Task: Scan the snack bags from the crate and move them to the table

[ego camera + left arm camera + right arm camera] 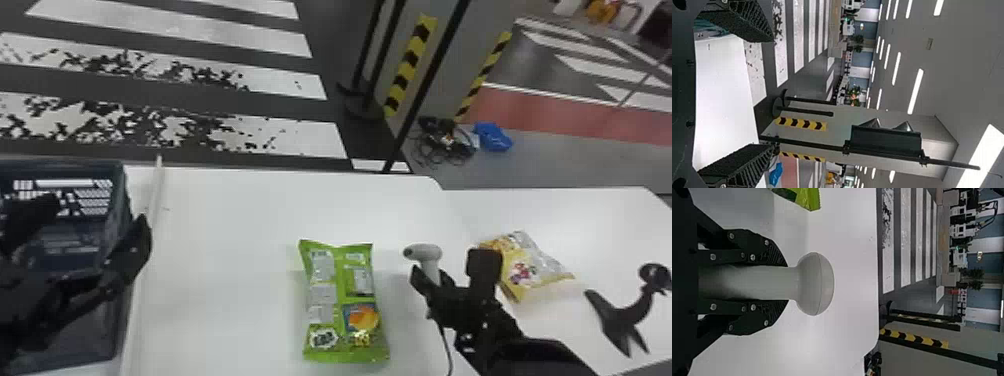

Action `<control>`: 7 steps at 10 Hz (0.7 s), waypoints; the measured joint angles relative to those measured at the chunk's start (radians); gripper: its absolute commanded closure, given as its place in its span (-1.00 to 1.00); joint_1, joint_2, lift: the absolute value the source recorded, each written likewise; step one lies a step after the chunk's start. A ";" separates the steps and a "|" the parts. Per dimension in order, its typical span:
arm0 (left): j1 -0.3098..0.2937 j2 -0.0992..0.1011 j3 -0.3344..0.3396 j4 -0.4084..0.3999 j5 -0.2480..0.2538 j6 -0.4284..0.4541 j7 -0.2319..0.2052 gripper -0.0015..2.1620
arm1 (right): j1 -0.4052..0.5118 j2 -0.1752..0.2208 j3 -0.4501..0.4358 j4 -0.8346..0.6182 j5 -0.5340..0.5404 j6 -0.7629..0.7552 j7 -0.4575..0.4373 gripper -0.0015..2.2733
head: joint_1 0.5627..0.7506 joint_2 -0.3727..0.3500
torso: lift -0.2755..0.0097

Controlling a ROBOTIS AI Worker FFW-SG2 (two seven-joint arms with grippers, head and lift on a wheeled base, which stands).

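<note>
- Left pincer (pixel 94 217) is held wide open by the crate (pixel 65 164), at the left edge of the desk (pixel 225 225); nothing is gripped.
- By the right pincer (pixel 786 283), closed around its handle, the scanner (pixel 425 252) is held with its head uppermost.
- Two bags are laid out of the crate: the green snack bag (pixel 345 300) between the crate and the scanner, towards the near edge, and the yellow snack bag (pixel 520 270) beyond the right pincer, towards the right edge.
- Whether either has been scanned cannot be told; the yellow one is probably finished, the green one perhaps due.
- What is left in the crate cannot be made out.
</note>
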 measured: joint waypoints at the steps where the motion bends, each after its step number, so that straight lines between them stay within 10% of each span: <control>1: 0.001 0.000 0.000 0.000 0.000 0.000 0.000 -0.97 | -0.002 -0.003 -0.009 0.024 -0.006 -0.015 0.016 0.98 | 0.41 -0.93 | 0.27; 7: 0.001 0.001 -0.001 -0.002 0.000 0.000 0.000 -0.97 | -0.028 -0.013 -0.017 0.176 -0.028 -0.112 0.099 0.89 | 0.41 -0.94 | 0.27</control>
